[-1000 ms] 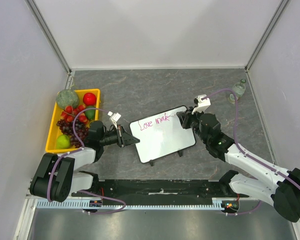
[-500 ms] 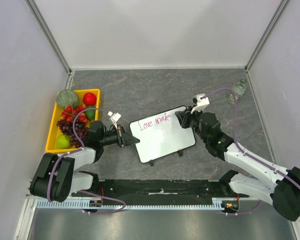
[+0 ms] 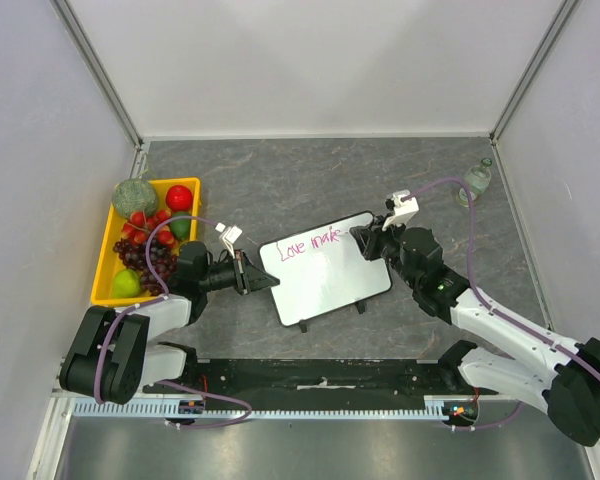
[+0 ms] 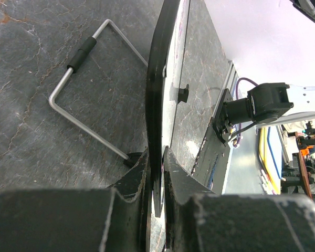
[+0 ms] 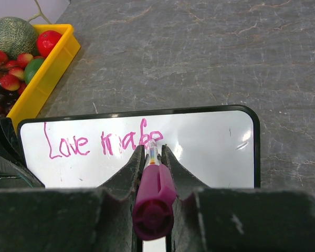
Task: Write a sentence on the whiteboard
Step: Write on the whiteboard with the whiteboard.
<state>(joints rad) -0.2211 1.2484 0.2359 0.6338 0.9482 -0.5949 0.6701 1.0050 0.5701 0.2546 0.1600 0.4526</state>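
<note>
At the left edge of the whiteboard (image 3: pixel 330 285), we see the left gripper (image 4: pixel 155 157) pinching the thin black frame between its fingers. Over the board's upper right part, the right gripper (image 5: pixel 152 150) clamps a magenta marker (image 5: pixel 153 194). The marker's tip touches the end of the sentence (image 5: pixel 102 140), which reads "Love" and then unclear letters. The board stands on the grey table (image 3: pixel 280 180) between both grippers. A yellow fruit tray (image 3: pixel 104 255) lies to its left.

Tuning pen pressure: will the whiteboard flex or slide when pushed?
Probably stiff: the whiteboard looks straight edge-on. Likely light, given its thin profile. It might slide if freed; the left gripper clamps its rim.
</note>
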